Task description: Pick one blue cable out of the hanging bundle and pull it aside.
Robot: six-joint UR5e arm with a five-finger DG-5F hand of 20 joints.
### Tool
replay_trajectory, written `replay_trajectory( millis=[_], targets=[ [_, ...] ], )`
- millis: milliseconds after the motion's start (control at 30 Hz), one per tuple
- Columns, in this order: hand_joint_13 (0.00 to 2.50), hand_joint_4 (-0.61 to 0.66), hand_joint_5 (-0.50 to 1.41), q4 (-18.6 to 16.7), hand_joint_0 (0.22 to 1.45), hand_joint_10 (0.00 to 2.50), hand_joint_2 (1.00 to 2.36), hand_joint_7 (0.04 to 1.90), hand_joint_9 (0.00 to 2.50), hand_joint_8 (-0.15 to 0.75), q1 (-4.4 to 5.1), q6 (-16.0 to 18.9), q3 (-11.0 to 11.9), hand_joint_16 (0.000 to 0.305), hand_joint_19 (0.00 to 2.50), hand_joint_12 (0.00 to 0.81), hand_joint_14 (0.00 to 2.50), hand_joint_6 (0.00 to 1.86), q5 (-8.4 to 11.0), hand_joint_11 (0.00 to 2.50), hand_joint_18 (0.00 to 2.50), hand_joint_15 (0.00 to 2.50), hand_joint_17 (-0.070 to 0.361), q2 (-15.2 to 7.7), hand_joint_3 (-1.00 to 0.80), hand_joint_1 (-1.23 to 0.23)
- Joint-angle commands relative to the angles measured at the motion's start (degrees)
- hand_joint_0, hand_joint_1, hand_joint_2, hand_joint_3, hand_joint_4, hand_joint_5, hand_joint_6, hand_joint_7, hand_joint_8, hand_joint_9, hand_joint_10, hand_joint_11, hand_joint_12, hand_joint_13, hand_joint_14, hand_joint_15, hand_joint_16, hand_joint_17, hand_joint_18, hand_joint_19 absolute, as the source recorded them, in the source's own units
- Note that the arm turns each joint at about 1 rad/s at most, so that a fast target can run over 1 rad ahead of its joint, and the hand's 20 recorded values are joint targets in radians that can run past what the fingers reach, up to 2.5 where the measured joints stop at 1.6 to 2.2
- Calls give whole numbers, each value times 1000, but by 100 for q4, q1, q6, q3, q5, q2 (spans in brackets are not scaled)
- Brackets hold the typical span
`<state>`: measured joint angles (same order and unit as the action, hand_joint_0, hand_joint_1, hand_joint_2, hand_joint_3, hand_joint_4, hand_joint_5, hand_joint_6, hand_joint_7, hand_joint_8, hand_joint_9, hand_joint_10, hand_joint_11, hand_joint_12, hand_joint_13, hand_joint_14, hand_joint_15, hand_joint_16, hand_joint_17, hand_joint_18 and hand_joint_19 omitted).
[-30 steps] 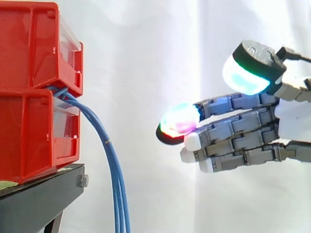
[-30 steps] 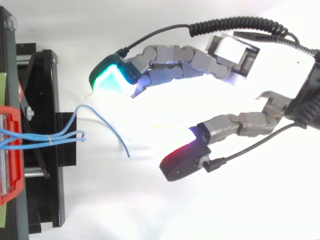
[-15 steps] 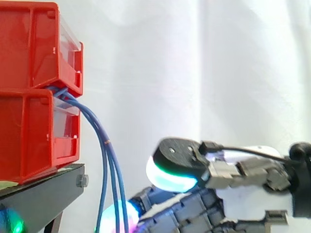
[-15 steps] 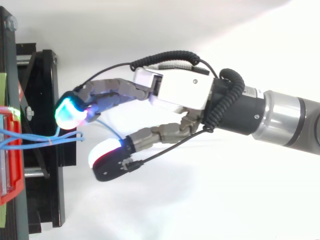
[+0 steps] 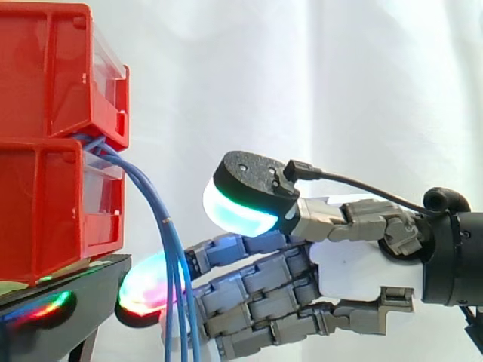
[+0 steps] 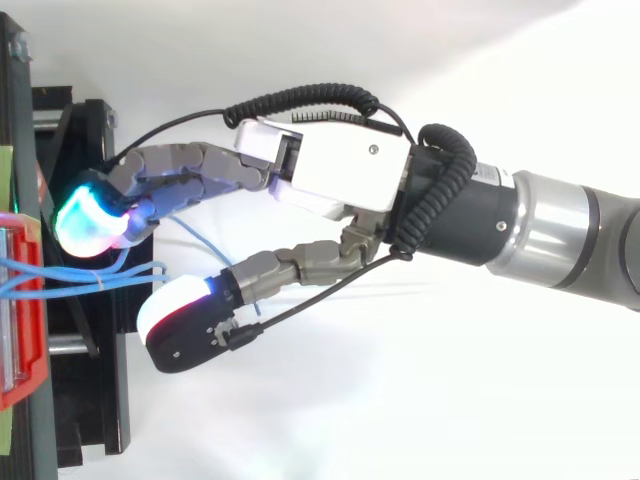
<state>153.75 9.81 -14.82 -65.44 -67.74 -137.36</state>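
Blue cables (image 5: 170, 241) droop in a thin bundle between the hand's (image 6: 340, 180) spread fingers.

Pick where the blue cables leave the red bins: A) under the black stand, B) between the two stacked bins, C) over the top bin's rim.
B: the blue cables emerge where the upper red bin meets the lower red bin, then hang down.

hand (image 6: 340, 180), white palm block, grey segmented fingers (image 6: 190, 165) ahead of palm, glowing cyan and white pads (image 6: 90, 215) black-backed, silver-black arm (image 6: 560, 235) behind palm
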Motion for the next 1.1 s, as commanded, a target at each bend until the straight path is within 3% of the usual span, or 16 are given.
replay_trajectory(
  millis=[0, 200, 300, 367, 600, 1067],
  targets=[
    [406, 276, -185, -179, 480, 10, 1001, 784, 484, 297, 3, -127, -13, 44, 171, 332, 10, 502, -29, 321, 299, 269, 99, -1, -479, -609],
    [425, 295, -168, -407, 484, 10, 1001, 829, 503, 297, 56, -329, -21, 44, 180, 334, 10, 503, -55, 306, 303, 272, 99, -1, -478, -618],
    [445, 311, -158, -715, 488, 12, 1001, 862, 519, 297, 100, -311, -4, 44, 179, 336, 11, 503, -64, 319, 315, 280, 98, -273, -481, -625],
    [455, 319, -151, -855, 490, 10, 1002, 879, 526, 295, 117, -215, 5, 44, 186, 335, 11, 503, -38, 312, 330, 286, 99, -335, -478, -628],
    [507, 325, -131, -855, 502, 11, 1002, 940, 588, 295, 179, -153, -4, 43, 209, 328, 12, 503, -55, 336, 362, 306, 96, -361, -471, -633],
    [578, 283, -99, -855, 536, 12, 1007, 1109, 675, 291, 161, 67, -4, 40, 230, 316, 13, 502, -117, 361, 393, 331, 90, -352, -428, -585]
  ],
)
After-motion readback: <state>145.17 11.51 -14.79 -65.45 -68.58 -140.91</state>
